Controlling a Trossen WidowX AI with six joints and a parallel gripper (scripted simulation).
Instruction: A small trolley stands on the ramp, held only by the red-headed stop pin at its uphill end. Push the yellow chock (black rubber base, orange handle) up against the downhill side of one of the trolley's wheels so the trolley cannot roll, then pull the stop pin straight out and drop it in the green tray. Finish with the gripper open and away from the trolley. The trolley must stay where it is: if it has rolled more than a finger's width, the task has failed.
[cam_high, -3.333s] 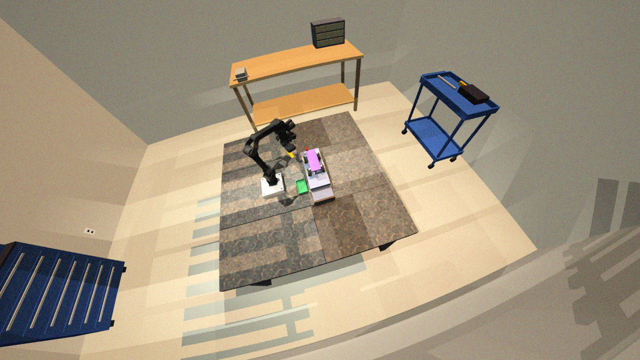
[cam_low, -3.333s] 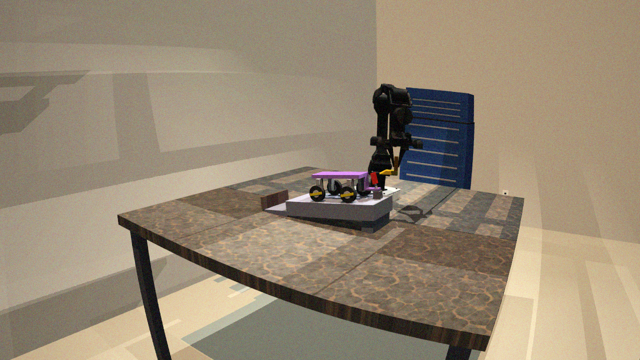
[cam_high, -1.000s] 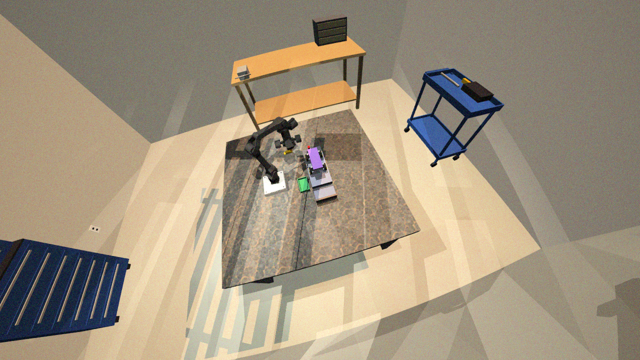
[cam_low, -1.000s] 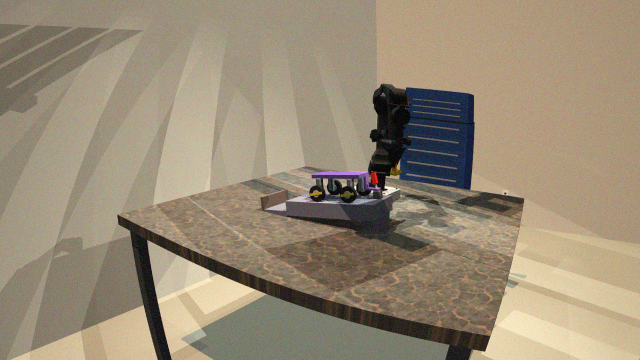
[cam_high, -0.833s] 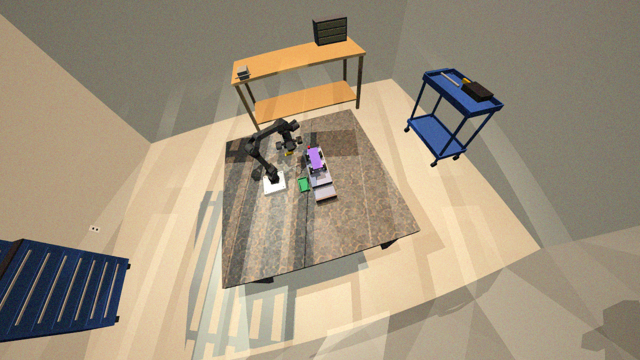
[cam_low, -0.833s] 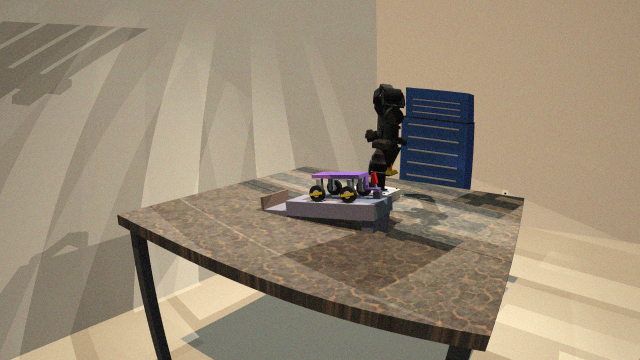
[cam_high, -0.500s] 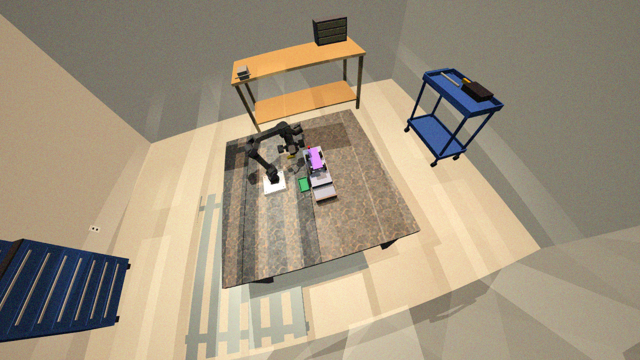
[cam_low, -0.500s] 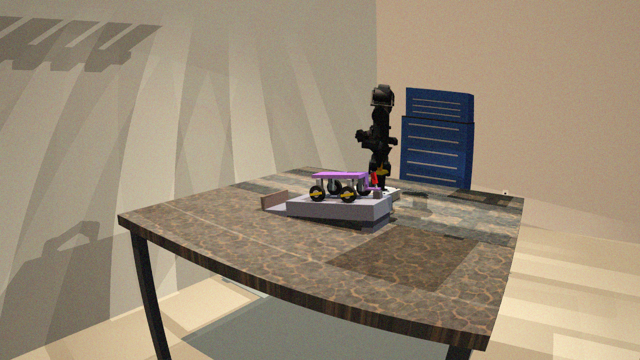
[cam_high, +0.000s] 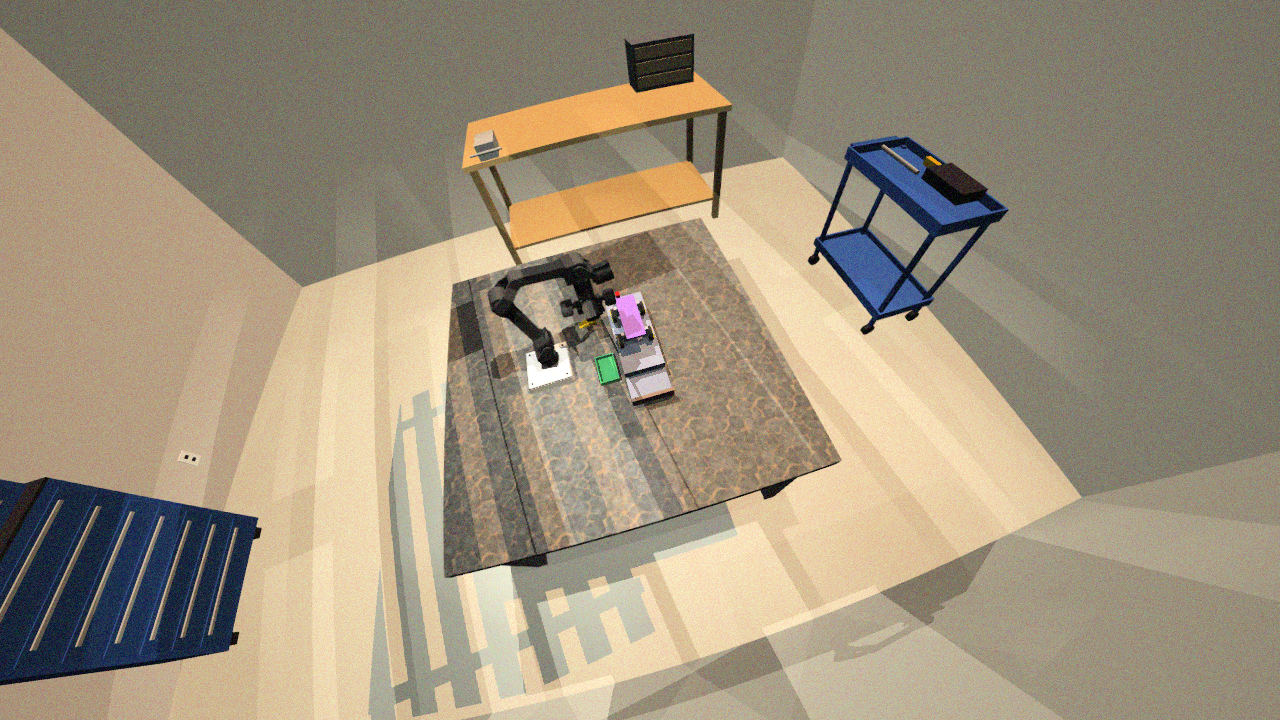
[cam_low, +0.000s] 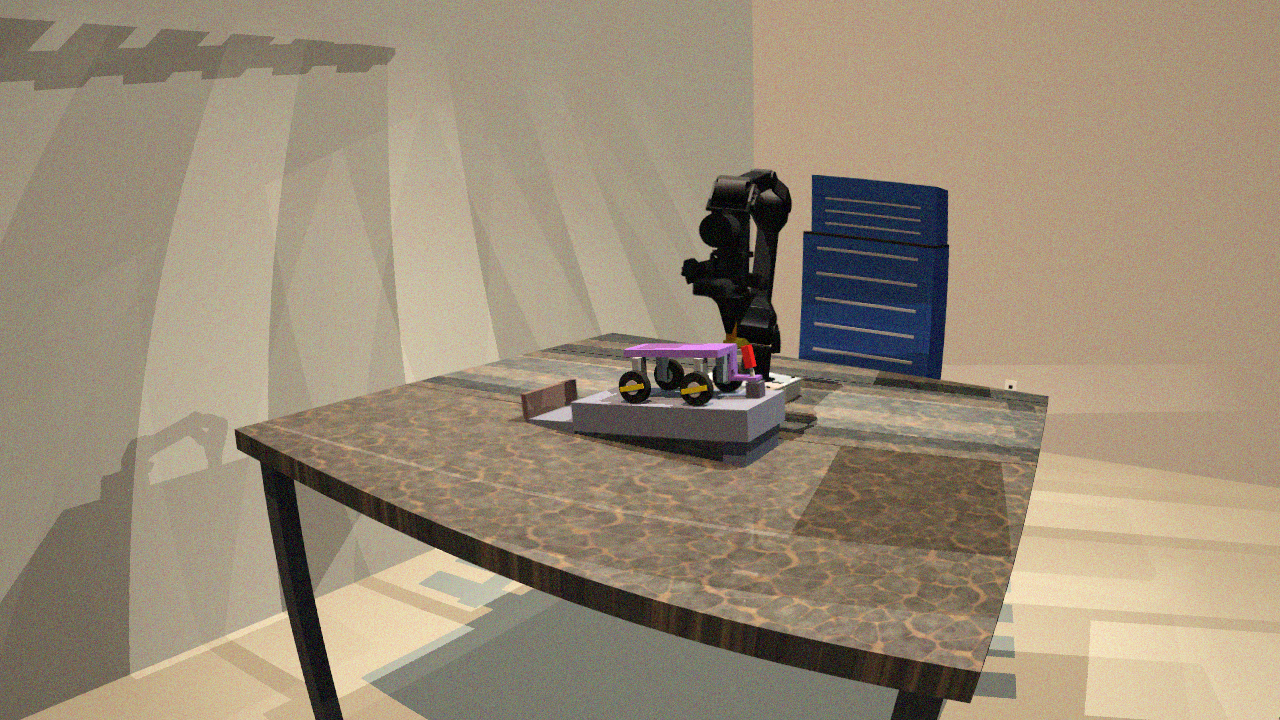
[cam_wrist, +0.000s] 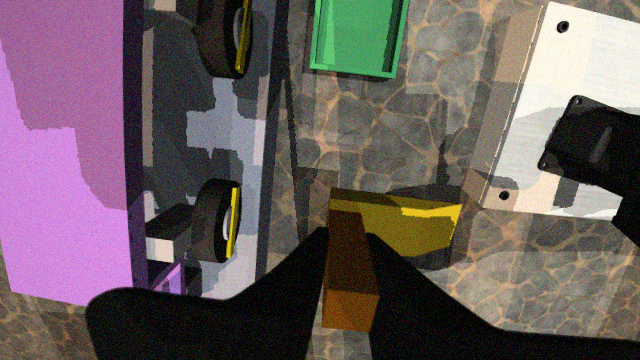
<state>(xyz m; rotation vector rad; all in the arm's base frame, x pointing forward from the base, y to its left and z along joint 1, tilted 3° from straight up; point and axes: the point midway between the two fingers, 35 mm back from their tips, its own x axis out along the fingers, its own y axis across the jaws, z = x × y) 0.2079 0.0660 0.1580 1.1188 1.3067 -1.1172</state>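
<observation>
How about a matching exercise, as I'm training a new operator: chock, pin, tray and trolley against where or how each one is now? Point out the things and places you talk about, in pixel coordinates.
1. Chock (cam_high: 587, 324) (cam_low: 736, 342) (cam_wrist: 420, 227)
2. Pin (cam_high: 617, 294) (cam_low: 749, 356)
3. Tray (cam_high: 607, 368) (cam_wrist: 362, 30)
4. Trolley (cam_high: 630, 315) (cam_low: 680, 350) (cam_wrist: 65, 175)

A. On the table, between the ramp (cam_high: 649, 385) (cam_low: 662, 419) and the white base (cam_high: 562, 373) (cam_wrist: 600, 45)
B. Purple-topped, standing on wheels
C. Held by its handle in the gripper (cam_wrist: 350, 235)
D. Red-headed, at the trolley's uphill end

Pairs: 1-C, 2-D, 3-A, 4-B
</observation>
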